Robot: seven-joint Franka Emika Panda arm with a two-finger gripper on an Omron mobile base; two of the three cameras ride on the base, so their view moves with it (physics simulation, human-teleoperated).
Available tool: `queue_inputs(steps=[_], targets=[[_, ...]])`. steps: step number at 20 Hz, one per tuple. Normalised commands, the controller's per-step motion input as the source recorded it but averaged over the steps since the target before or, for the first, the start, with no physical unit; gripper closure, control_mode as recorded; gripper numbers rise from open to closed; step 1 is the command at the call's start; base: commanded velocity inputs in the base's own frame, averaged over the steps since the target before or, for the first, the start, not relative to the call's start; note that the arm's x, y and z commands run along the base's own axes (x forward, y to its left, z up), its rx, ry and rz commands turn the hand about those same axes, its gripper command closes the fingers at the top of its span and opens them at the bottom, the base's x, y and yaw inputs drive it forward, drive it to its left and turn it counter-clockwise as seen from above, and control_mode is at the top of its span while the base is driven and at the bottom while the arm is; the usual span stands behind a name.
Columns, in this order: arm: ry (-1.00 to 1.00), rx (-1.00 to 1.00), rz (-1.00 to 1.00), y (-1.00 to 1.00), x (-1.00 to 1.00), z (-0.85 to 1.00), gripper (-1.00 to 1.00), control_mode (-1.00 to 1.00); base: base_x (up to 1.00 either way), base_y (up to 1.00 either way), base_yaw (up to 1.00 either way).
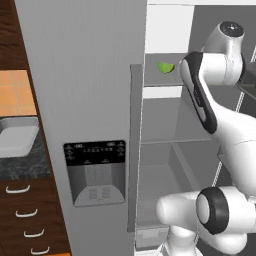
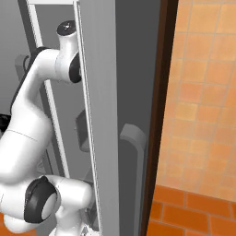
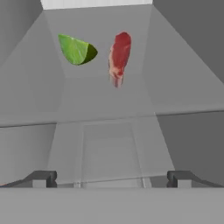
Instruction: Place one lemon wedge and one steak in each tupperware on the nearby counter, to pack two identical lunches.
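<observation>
Green wedge, marbled red lump

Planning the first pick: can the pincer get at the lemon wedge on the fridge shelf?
Probably yes: the pincer is open, and the lemon wedge lies exposed ahead beside the steak, nothing between.

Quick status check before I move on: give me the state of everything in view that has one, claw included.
Fridge door: swung open.
Lemon wedge: lying on a fridge shelf, not held.
Steak: on the same shelf beside the wedge, apart from it, not held.
Claw: open, holding nothing, short of both items.
Tupperware: on the counter, nothing visible in the part that shows.
Drawers under the counter: shut.
</observation>
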Motion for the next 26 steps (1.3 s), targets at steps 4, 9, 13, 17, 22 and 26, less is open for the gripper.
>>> queue_inputs(steps=[4, 9, 13, 17, 22, 26], targets=[[0.00, 0.00, 0.00, -0.15, 0.63, 0.00, -1.00, -1.00, 0.00, 0.00, 0.00], [0.00, 0.00, 0.00, -0.19, 0.64, -0.04, -1.00, -1.00, 0.00, 0.00, 0.00], [0.00, 0.00, 0.00, -0.10, 0.56, -0.17, -1.00, -1.00, 0.00, 0.00, 0.00], [0.00, 0.00, 0.00, -0.01, 0.70, -0.25, -1.00, -1.00, 0.00, 0.00, 0.00], [0.01, 0.00, 0.00, -0.13, 0.70, -0.21, -1.00, -1.00, 0.00, 0.00, 0.00], [0.04, 0.00, 0.00, -0.21, 0.61, -0.09, -1.00, -1.00, 0.00, 0.00, 0.00]])
